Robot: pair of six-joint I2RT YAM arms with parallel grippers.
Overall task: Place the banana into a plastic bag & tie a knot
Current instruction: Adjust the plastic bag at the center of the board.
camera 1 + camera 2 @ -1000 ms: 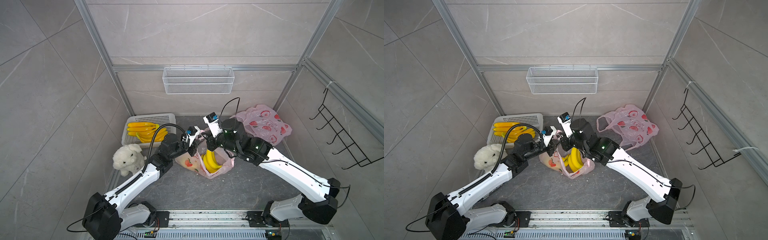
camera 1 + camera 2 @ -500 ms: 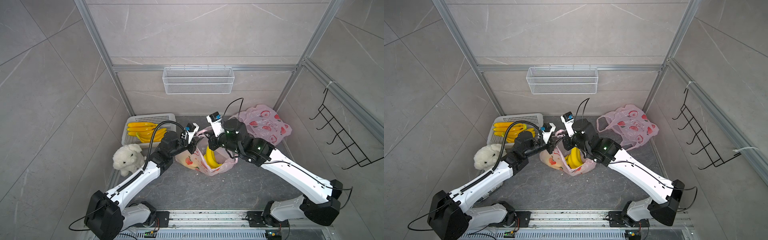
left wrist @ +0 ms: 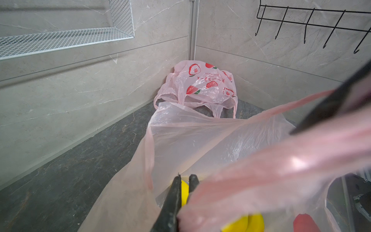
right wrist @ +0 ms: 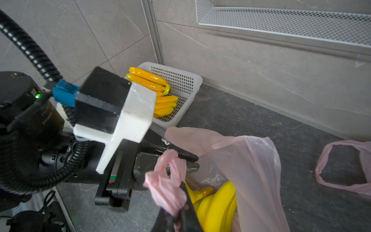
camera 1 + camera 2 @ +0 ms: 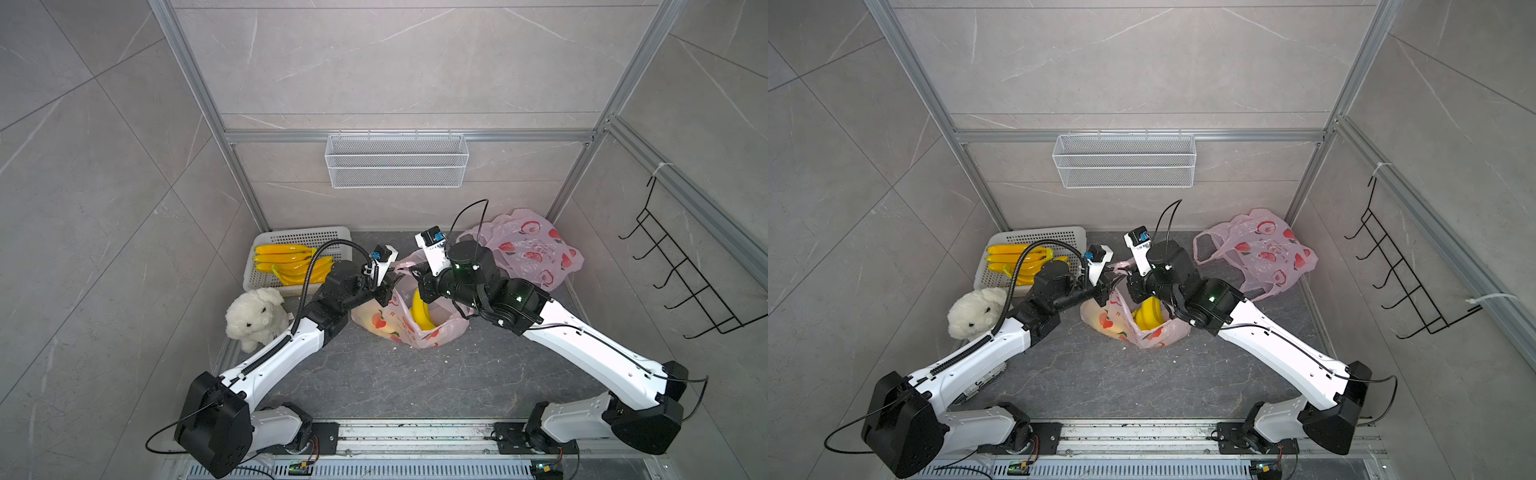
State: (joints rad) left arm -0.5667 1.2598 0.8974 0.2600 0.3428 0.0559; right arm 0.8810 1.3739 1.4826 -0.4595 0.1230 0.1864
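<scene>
- Sitting near the middle of the dark surface (image 5: 374, 382), a pink plastic bag (image 5: 384, 322) holds the banana bunch (image 5: 419, 313); in both top views the yellow fruit shows through the open mouth (image 5: 1148, 316).
- The left claw (image 5: 386, 289) reaches over the bag's left side. Its jaws are narrow, with only a slit between them in the left wrist view (image 3: 184, 177).
- A twisted handle strip (image 3: 281, 170) runs out from between the left claw's fingers, so the claw is pinching it. The strip is blurred and close to the lens.
- The right claw (image 5: 415, 274) comes in from the opposite side, just across the bag's mouth from the left one.
- In the right wrist view the right claw's jaws (image 4: 177, 211) are close together around a bunched handle (image 4: 166, 188), with pink plastic caught between them.
- The two claws are near each other above the bag; I cannot tell whether they touch.
- A white basket (image 5: 266, 243) sits in the far-left corner of the surface with spare bananas (image 5: 291, 262) in it.
- A white plush toy (image 5: 253, 311) sits at the left edge, just in front of the basket.
- A second pink bag (image 5: 528, 253) lies crumpled in the far-right corner, well apart from the first.
- A wire shelf (image 5: 395, 166) hangs on the back wall and a black hook rack (image 5: 685, 274) on the right wall.
</scene>
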